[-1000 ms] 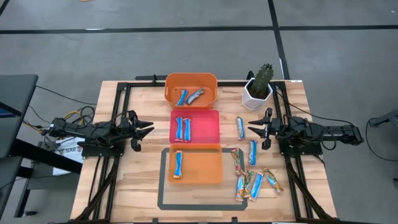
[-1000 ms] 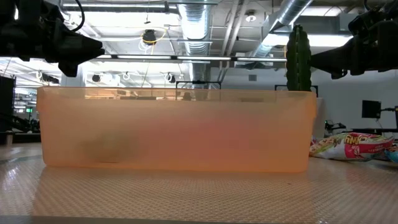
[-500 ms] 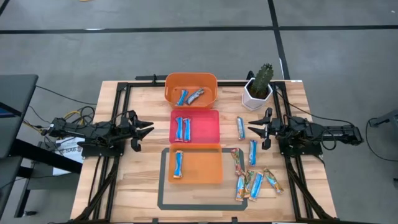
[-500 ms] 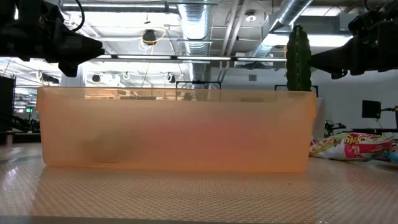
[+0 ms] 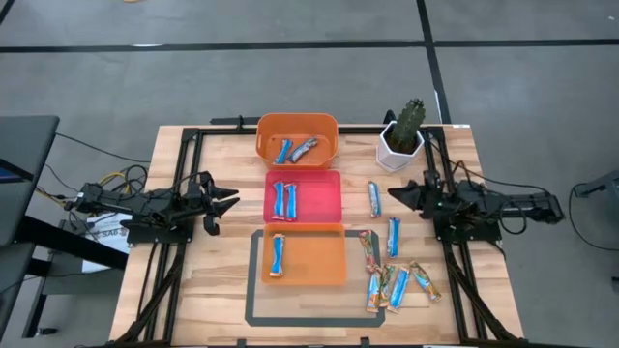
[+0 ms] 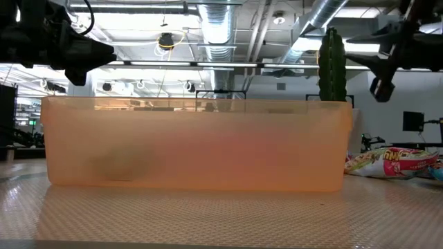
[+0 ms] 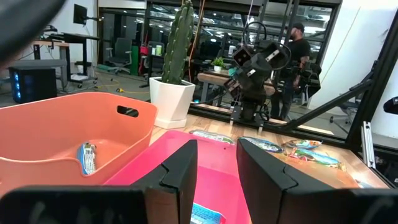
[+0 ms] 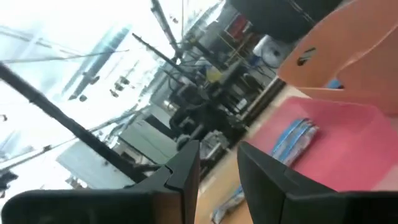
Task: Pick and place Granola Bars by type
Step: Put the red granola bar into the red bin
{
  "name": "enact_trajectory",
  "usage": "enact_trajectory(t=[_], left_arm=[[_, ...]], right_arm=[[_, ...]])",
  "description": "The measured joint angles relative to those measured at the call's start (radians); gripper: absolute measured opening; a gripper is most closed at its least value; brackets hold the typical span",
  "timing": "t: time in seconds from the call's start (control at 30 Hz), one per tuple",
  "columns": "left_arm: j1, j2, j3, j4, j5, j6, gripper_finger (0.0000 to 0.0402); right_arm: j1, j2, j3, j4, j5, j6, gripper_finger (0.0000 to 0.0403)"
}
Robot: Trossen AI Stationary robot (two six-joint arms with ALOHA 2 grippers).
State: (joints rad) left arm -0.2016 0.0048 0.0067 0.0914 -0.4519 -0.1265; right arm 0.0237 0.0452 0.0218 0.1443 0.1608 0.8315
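Granola Bars (image 5: 392,237) lie loose right of the trays for sorting; my right hand (image 5: 398,192), fingers slightly spread and empty, hangs above them.

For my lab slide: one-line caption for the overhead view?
Three plastic trays hold foil-wrapped granola bars; the left pincer and right pincer hover empty at the wooden table's sides.

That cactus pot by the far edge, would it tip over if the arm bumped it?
Possibly. The cactus stands tall above its small white pot, so it looks top-heavy. The pot seems broad-based and ceramic-like, so a light nudge would probably only slide it.
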Motion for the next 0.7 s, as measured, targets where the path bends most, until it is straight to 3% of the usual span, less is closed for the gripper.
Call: enact_trajectory(t=[0.13, 0.23, 0.33, 0.5, 0.7], left_arm=[[0.000, 0.000, 0.000, 0.000, 0.000, 0.000, 0.0105], [0.000, 0.000, 0.000, 0.000, 0.000, 0.000, 0.0105], [0.000, 0.000, 0.000, 0.000, 0.000, 0.000, 0.0105], [0.000, 0.000, 0.000, 0.000, 0.000, 0.000, 0.0105], [0.000, 0.000, 0.000, 0.000, 0.000, 0.000, 0.0105]], right_arm=[[-0.007, 0.024, 0.101, -0.173, 0.000, 0.022, 0.0102], [-0.006, 0.077, 0.229, -0.348, 0.006, -0.078, 0.0102], [-0.006, 0.175, 0.357, -0.553, 0.084, -0.115, 0.0102], [-0.006, 0.367, 0.534, -0.844, 0.278, -0.015, 0.0102], [-0.003, 0.568, 0.645, -0.978, 0.358, -0.011, 0.0102]])
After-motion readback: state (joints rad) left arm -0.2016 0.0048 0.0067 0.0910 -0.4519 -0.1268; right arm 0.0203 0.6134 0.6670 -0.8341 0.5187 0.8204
